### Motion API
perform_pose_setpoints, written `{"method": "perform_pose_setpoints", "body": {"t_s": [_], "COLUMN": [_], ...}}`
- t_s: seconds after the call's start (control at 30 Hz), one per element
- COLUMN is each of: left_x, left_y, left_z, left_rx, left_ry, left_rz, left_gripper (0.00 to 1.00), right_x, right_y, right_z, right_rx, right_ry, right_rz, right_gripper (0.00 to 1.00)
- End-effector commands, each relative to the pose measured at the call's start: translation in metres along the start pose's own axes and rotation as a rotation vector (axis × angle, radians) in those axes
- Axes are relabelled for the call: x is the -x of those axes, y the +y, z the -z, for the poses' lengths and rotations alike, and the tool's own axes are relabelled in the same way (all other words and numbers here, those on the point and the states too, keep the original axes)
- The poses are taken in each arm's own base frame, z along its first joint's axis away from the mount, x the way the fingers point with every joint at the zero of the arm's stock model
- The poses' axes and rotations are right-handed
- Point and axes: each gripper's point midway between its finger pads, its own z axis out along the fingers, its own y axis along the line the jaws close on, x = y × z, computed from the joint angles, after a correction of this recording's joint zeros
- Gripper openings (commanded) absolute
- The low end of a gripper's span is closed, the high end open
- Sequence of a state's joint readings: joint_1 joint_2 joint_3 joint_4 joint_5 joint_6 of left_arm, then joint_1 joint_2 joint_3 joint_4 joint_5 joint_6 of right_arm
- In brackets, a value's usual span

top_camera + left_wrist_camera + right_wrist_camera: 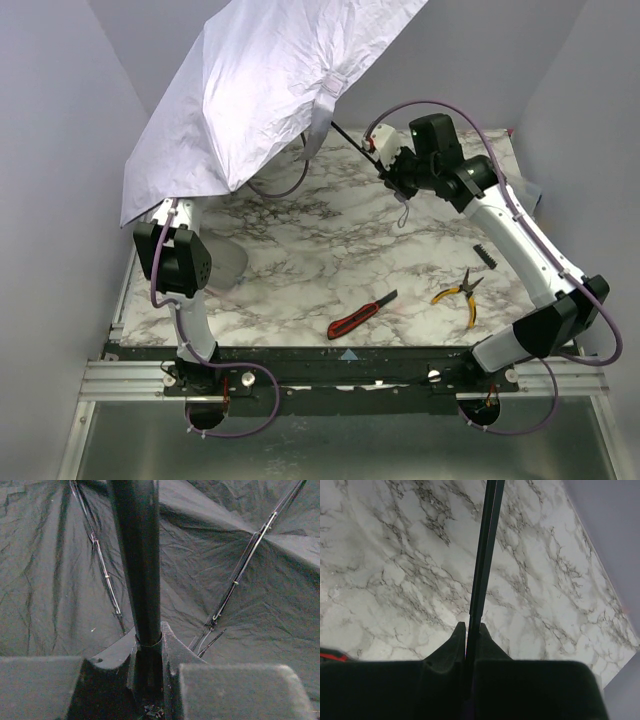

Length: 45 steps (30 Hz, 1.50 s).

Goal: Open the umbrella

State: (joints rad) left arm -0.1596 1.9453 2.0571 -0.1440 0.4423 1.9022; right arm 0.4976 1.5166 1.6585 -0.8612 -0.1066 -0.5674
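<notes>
The umbrella (270,80) is spread open at the back left, pale lavender outside, tilted over the table. Its thin black shaft (352,143) runs down-right to my right gripper (392,178), which is shut on it beside the lavender handle (385,148); the wrist cord (402,215) hangs below. In the right wrist view my gripper (470,630) pinches the shaft (487,540). My left gripper is hidden under the canopy in the top view. In the left wrist view it (148,640) is shut on the thick black shaft (135,555), with black lining (50,580) and metal ribs (240,575) around.
On the marble table (300,260) lie a red-and-black utility knife (362,314), yellow-handled pliers (460,295) and a small black toothed piece (485,256). A pale rounded object (230,265) sits beside the left arm (180,260). Grey walls close in both sides.
</notes>
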Motion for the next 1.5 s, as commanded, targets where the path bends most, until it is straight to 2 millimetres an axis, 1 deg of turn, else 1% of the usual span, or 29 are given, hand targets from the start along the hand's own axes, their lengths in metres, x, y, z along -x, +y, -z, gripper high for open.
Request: {"method": "perform_pose_setpoints", "body": {"t_s": [0.0, 0.1, 0.17, 0.23, 0.27, 0.37, 0.43, 0.47, 0.57, 0.7, 0.77, 0.8, 0.87, 0.93, 1.03, 1.1, 1.17, 1.2, 1.23, 1.3, 1.4, 1.47], "left_x": [-0.24, -0.244, -0.246, -0.247, -0.246, -0.249, -0.253, -0.256, -0.263, -0.272, -0.269, -0.263, -0.247, -0.222, -0.171, -0.132, -0.097, -0.086, -0.063, -0.034, -0.001, 0.019], "left_y": [-0.026, -0.032, -0.035, -0.037, -0.036, -0.044, -0.045, -0.045, -0.046, -0.044, -0.044, -0.045, -0.045, -0.046, -0.04, -0.034, -0.027, -0.024, -0.017, -0.005, 0.015, 0.024], "left_z": [0.191, 0.203, 0.211, 0.219, 0.222, 0.234, 0.242, 0.246, 0.254, 0.259, 0.257, 0.253, 0.238, 0.217, 0.178, 0.149, 0.123, 0.114, 0.098, 0.079, 0.058, 0.05], "left_rx": [-0.092, -0.103, -0.105, -0.102, -0.094, -0.115, -0.118, -0.122, -0.127, -0.129, -0.118, -0.112, -0.091, -0.085, -0.062, -0.034, -0.007, 0.001, 0.015, 0.043, 0.081, 0.095], "left_ry": [0.981, 1.011, 1.028, 1.035, 1.037, 1.047, 1.06, 1.067, 1.087, 1.118, 1.101, 1.077, 1.009, 0.903, 0.687, 0.549, 0.439, 0.405, 0.346, 0.26, 0.17, 0.112], "left_rz": [-0.075, -0.077, -0.077, -0.077, -0.079, -0.08, -0.095, -0.099, -0.108, -0.107, -0.106, -0.108, -0.096, -0.045, -0.01, 0.002, 0.008, 0.009, 0.007, 0.016, 0.04, 0.056], "left_gripper": [0.09, 0.1, 0.1, 0.11, 0.12, 0.14, 0.16, 0.19, 0.23, 0.22, 0.19, 0.17, 0.15, 0.13, 0.09, 0.07, 0.07, 0.09, 0.13, 0.2, 0.3, 0.38], "right_x": [-0.129, -0.144, -0.158, -0.17, -0.173, -0.182, -0.186, -0.187, -0.192, -0.195, -0.189, -0.182, -0.164, -0.14, -0.099, -0.074, -0.051, -0.04, -0.032, -0.017, -0.003, 0.003], "right_y": [0.07, 0.074, 0.079, 0.079, 0.08, 0.084, 0.086, 0.087, 0.09, 0.097, 0.1, 0.103, 0.103, 0.1, 0.092, 0.09, 0.088, 0.087, 0.086, 0.086, 0.082, 0.08], "right_z": [0.083, 0.081, 0.08, 0.08, 0.08, 0.081, 0.082, 0.083, 0.085, 0.086, 0.084, 0.081, 0.074, 0.064, 0.051, 0.046, 0.044, 0.043, 0.041, 0.038, 0.033, 0.032], "right_rx": [0.245, 0.242, 0.247, 0.23, 0.232, 0.238, 0.242, 0.242, 0.255, 0.28, 0.297, 0.317, 0.341, 0.348, 0.343, 0.366, 0.374, 0.374, 0.372, 0.371, 0.35, 0.332], "right_ry": [0.47, 0.51, 0.547, 0.582, 0.588, 0.614, 0.619, 0.622, 0.636, 0.639, 0.613, 0.58, 0.515, 0.422, 0.274, 0.184, 0.093, 0.05, 0.017, -0.047, -0.115, -0.147], "right_rz": [0.023, 0.03, 0.038, 0.048, 0.048, 0.05, 0.054, 0.055, 0.055, 0.044, 0.027, 0.014, -0.003, -0.028, -0.068, -0.08, -0.095, -0.106, -0.134, -0.176, -0.241, -0.277], "right_gripper": [0.0, 0.0, 0.0, 0.0, 0.0, 0.0, 0.0, 0.0, 0.0, 0.0, 0.0, 0.0, 0.0, 0.0, 0.0, 0.0, 0.0, 0.0, 0.0, 0.0, 0.0, 0.0]}}
